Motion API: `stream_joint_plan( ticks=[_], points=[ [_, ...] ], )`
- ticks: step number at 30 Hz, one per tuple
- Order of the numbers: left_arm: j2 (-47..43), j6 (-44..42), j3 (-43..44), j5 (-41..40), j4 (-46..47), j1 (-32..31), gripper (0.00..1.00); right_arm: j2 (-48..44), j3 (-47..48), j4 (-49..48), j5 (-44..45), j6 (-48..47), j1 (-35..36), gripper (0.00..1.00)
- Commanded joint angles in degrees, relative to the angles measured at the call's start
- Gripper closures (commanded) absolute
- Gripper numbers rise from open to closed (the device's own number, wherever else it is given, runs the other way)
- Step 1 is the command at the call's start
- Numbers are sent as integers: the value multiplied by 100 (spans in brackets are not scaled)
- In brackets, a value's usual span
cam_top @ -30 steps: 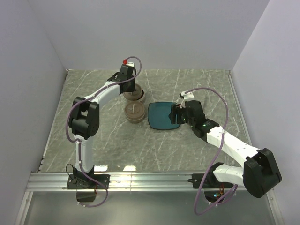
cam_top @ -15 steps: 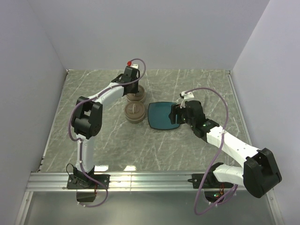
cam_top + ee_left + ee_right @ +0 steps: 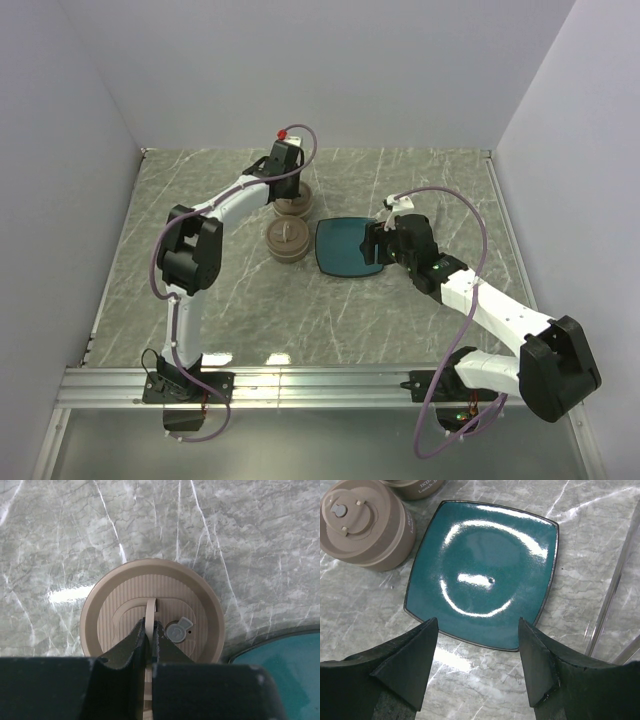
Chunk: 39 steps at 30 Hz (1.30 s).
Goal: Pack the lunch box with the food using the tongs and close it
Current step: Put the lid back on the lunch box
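One marble table point(image 3: 420, 190) carries a teal plate point(image 3: 343, 252) and, just left, two tan lunch box pots point(image 3: 287, 243). The right gripper point(image 3: 477, 622) hangs spread above the plate; the left gripper point(image 3: 150, 627) clamps the lid handle point(image 3: 151, 607) of the farther pot point(image 3: 200, 615).

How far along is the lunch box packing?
Looks done: the teal plate is bare, and the near container and far container are lidded, so the food seems packed. In hand: the left gripper is shut on the far one's lid handle; the right gripper hangs open over the plate. Left: confirming closure. Tongs lie right of the plate.
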<state>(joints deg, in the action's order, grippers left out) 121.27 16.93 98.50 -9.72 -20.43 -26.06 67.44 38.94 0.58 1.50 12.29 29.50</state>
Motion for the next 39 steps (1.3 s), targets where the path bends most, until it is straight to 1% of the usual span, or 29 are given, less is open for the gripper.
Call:
stream_joint_plan(
  ticks=[1, 2, 6, 7, 8, 9, 12, 18, 26, 28, 29, 31, 32, 33, 35, 36, 38, 39],
  points=[
    [98, -137, 231, -66, -58, -109, 100, 15, 176, -146, 52, -43, 56, 28],
    [81, -137, 214, -66, -49, -109, 100, 24, 167, -146, 52, -43, 48, 28],
    [-42, -137, 109, -92, 47, -109, 81, 15, 176, -146, 44, -43, 48, 28],
    [-121, -128, 30, -109, 82, -109, 73, 15, 176, -146, 44, -43, 47, 28],
    [-165, -128, -6, -118, 161, -109, 71, 24, 176, -137, 44, -34, 56, 28],
    [-235, -128, -50, -118, 188, -109, 65, 15, 176, -137, 44, -43, 56, 28],
    [-376, -120, -155, -153, 320, -109, 54, 32, 176, -137, 35, -43, 56, 28],
    [-622, -85, -296, -206, 557, -109, 47, 41, 184, -137, 44, -43, 56, 28],
    [-1158, -67, -585, -557, 882, -109, 43, 41, 184, -119, 87, -43, 56, 28],
    [-1500, -41, -893, -689, 1066, -109, 42, 24, 176, -119, 114, -34, 56, 28],
    [-1658, -14, -1042, -759, 1328, -109, 41, 6, 176, -119, 114, -34, 56, 28],
    [-2167, 117, -1595, -1022, 1637, -109, 18, -29, 149, -137, 158, -25, 56, 28],
    [-2361, 179, -1823, -1128, 1995, -109, 13, -55, 132, -146, 201, -8, 56, 28],
    [-2789, 205, -2304, -1207, 2225, -109, 9, -90, 97, -155, 263, 1, 56, 27],
    [-3239, 293, -2799, -1557, 2595, -109, 7, -204, 53, -181, 377, 27, 56, 27],
    [-3659, 294, -3262, -1682, 2875, -109, 1, -248, 35, -198, 439, 53, 56, 26],
    [-4074, 346, -3678, -1997, 3017, -101, 1, -424, -44, -234, 518, 89, 56, 25],
    [-4468, 355, -4071, -2086, 3131, -101, 0, -486, -70, -269, 597, 106, 48, 25]
  ],
)
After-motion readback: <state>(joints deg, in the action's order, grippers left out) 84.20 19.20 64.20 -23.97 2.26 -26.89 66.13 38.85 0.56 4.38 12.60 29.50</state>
